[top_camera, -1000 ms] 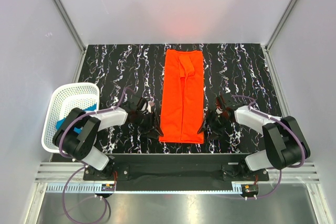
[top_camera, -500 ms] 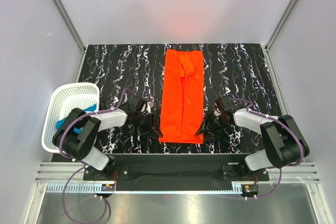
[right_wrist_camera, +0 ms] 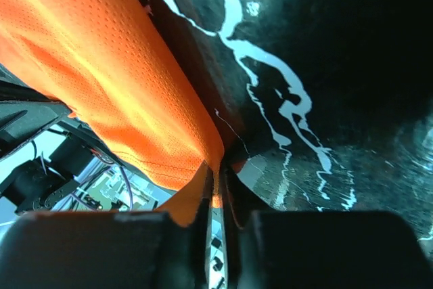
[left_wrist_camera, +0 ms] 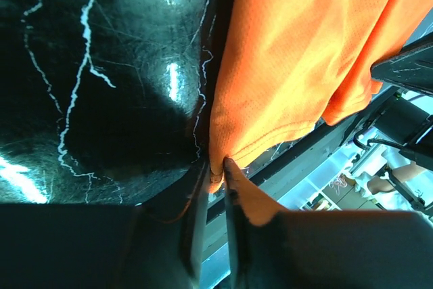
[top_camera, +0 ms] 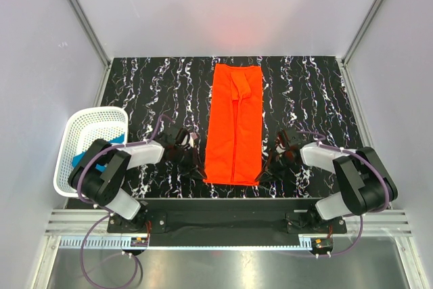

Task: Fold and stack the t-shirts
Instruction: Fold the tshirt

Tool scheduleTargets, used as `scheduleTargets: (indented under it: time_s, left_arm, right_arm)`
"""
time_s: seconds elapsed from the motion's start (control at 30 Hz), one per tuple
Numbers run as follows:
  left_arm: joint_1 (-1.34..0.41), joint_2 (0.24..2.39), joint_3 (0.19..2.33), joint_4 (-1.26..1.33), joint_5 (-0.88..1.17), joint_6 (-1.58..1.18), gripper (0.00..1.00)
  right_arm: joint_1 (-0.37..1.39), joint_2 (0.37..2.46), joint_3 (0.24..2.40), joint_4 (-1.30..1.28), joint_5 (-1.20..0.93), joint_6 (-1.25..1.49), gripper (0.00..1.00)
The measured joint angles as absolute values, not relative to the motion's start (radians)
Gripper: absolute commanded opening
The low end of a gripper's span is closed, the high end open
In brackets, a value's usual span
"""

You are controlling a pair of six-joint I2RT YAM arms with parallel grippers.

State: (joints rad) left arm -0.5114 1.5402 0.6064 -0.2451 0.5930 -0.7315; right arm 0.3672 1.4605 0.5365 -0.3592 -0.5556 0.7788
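Lengthwise, the orange-red t-shirt is laid as a narrow strip on the black marbled bench. Its long axis runs from the near edge, between the 2 arms, straight away toward the far side. The coming move appears to turn on the 2 near corners. The left hand is set at the near-left corner and the right hand at the near-right one, each equally close to its own corner. In the wrist views each pair of fingers is seen drawn to a thin gap with the hem corner pinched in it, so both hands are judged to be gripping the shirt. The rest of the strip lies flat ahead of them, and no other thing is seen between the hands and the far end. A fold of the near end toward the far end would probably meet no obstacle. A white mesh basket sits well apart to the left, at the bench's side, with a bit of teal cloth inside, likely the 2nd t-shirt.
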Motion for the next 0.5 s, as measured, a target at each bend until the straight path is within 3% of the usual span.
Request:
scheduleTargets:
  time_s: [0.2,0.5]
  left_arm:
    - [-0.512,1.538,0.605,-0.245,0.592,-0.741,0.01]
    - [-0.52,1.515,0.648,-0.282,0.59,-0.78,0.0]
  right_arm:
    - [0.368,1.437,0.526,-0.358,-0.537,0.791,0.0]
    - [0.368,1.388,0.528,-0.364,-0.531,0.81,0.0]
